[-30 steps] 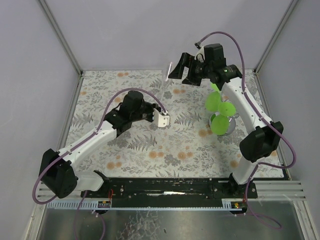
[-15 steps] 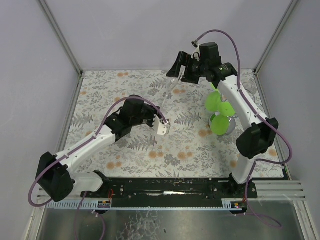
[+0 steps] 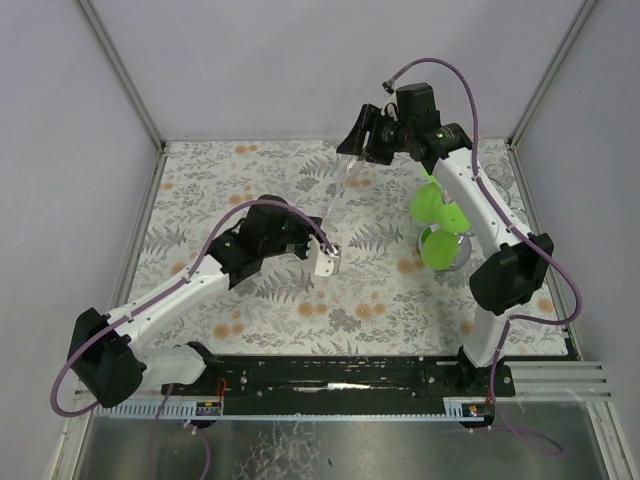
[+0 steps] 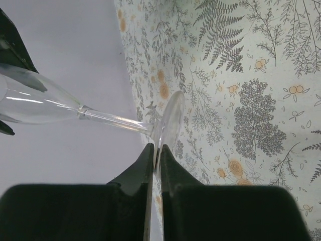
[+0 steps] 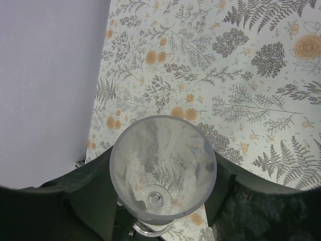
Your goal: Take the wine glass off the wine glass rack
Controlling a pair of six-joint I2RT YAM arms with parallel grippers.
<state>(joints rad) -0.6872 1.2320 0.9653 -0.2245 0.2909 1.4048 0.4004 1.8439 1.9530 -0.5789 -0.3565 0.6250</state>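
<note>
Aloft, wine glass [image 5: 163, 150] above fern-print tabletop [image 3: 380, 290], lilac walls [image 3: 250, 70].

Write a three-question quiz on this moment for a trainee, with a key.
1. Multiple choice: what grips the clear wine glass by its bowl? A) the left gripper B) the right gripper C) nothing, it hangs on the rack.
2. True or false: green glasses hang on the wine glass rack.
3. Short answer: in the left wrist view, do the fingers of the left gripper stand wide apart or nearly together?
Key: 1 B; 2 false; 3 nearly together.
</note>
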